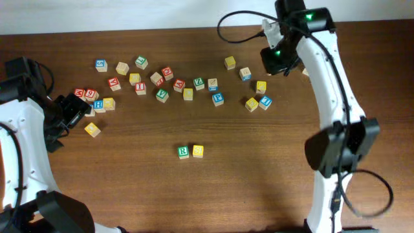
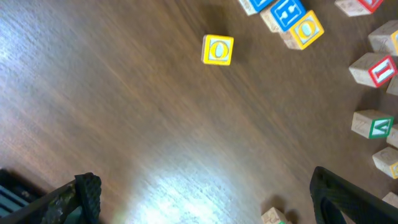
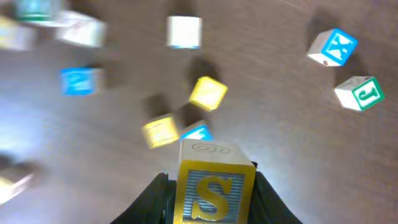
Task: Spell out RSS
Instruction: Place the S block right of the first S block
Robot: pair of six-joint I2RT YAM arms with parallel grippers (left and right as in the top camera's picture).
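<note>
A green R cube [image 1: 184, 151] and a yellow S cube [image 1: 198, 151] sit side by side, with a small gap between them, on the table at the front centre. My right gripper [image 1: 277, 57] is raised over the far right of the table. In the right wrist view it [image 3: 213, 179] is shut on a second yellow S cube [image 3: 214, 194], held above the table. My left gripper [image 1: 72, 111] is at the far left, raised over bare wood; in the left wrist view it [image 2: 205, 198] is open and empty.
Several other letter cubes lie scattered in a band across the far half of the table [image 1: 272, 168], from a cluster by the left gripper [image 1: 97, 102] to a group below the right gripper [image 1: 257, 97]. A yellow O cube [image 2: 217, 50] lies alone ahead of the left gripper.
</note>
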